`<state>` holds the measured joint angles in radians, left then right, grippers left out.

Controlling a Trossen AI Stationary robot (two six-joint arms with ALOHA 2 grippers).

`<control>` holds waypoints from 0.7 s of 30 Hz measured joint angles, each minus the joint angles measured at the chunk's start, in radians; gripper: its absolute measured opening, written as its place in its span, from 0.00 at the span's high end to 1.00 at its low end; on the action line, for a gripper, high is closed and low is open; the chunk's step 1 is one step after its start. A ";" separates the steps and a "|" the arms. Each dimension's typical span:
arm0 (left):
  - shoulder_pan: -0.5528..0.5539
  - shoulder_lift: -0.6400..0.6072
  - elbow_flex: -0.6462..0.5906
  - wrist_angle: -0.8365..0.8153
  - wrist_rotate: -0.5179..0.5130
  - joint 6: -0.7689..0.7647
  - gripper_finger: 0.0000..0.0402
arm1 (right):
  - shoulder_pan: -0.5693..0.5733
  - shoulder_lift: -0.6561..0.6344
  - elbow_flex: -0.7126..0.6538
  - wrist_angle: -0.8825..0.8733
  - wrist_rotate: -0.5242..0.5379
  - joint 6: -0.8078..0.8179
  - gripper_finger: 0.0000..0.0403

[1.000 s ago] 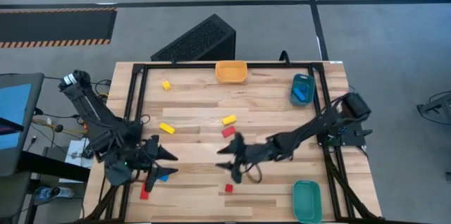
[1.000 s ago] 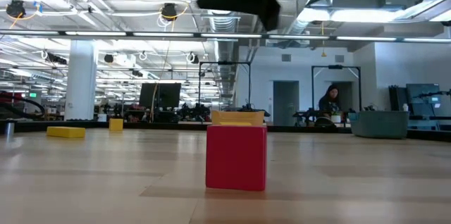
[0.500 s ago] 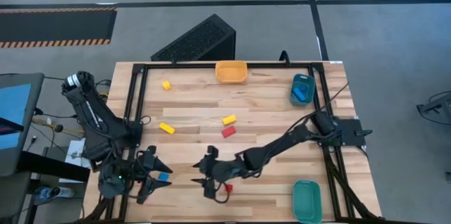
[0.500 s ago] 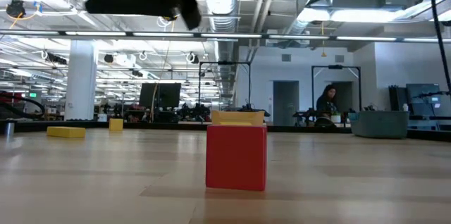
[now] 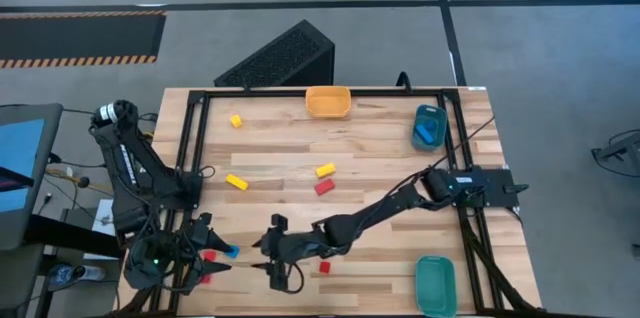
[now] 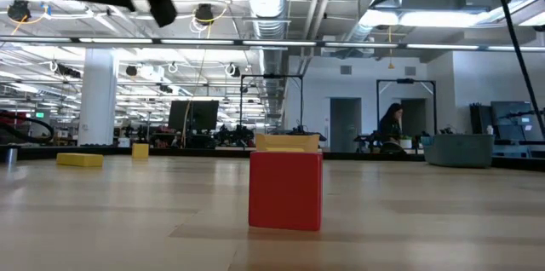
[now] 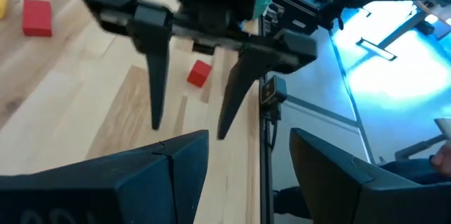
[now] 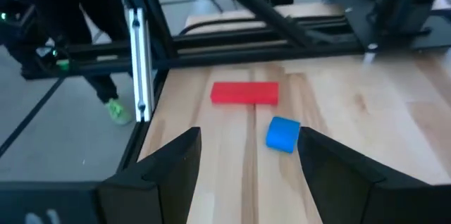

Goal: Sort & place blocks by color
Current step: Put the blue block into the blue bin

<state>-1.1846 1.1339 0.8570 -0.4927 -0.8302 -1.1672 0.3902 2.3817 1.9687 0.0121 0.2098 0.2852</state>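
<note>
Blocks lie scattered over the wooden surface (image 5: 380, 183): a yellow cube (image 5: 236, 120) near the far left corner, a yellow bar (image 5: 236, 182) at mid-left, a second yellow bar (image 5: 325, 170) with a red block (image 5: 324, 187) just beside it near the centre, a small red cube (image 5: 324, 268) toward the near edge, and a red bar (image 8: 244, 93) with a small blue block (image 8: 283, 134) close by at the near left corner. More blue pieces (image 5: 431, 133) sit inside the blue tray (image 5: 421, 116) at the far right. Orange tray (image 5: 328, 101) at the far edge, centre; teal tray (image 5: 435, 285) at the near right corner. Right end effector (image 5: 274, 258) reaches far across to the near left part of the surface, fingers spread wide with nothing between them, just beside the blue block and red bar, touching neither. Left end effector (image 5: 207, 253) hovers over the near left corner, fingers likewise apart and empty, facing the right one. Low view: the red cube (image 6: 285, 190) stands alone in the foreground; a person (image 6: 393, 123) shows in the room behind.
</note>
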 joint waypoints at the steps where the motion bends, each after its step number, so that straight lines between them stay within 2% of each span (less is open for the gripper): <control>1: -0.004 0.003 0.000 0.001 -0.010 0.000 0.53 | -0.002 0.012 0.020 -0.017 -0.008 -0.002 0.36; 7: -0.020 0.045 0.000 0.001 -0.038 -0.033 0.53 | -0.027 0.064 0.101 -0.087 -0.044 -0.006 0.36; 15: -0.019 0.093 0.000 -0.026 -0.039 -0.046 0.53 | -0.057 0.106 0.108 -0.070 -0.058 -0.058 0.37; 21: -0.002 0.093 0.000 -0.059 -0.096 -0.046 0.53 | -0.077 0.134 0.110 -0.032 -0.135 -0.061 0.36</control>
<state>-1.1871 1.2274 0.8570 -0.5518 -0.9260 -1.2133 0.3130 2.5154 2.0785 -0.0197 0.0751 0.2245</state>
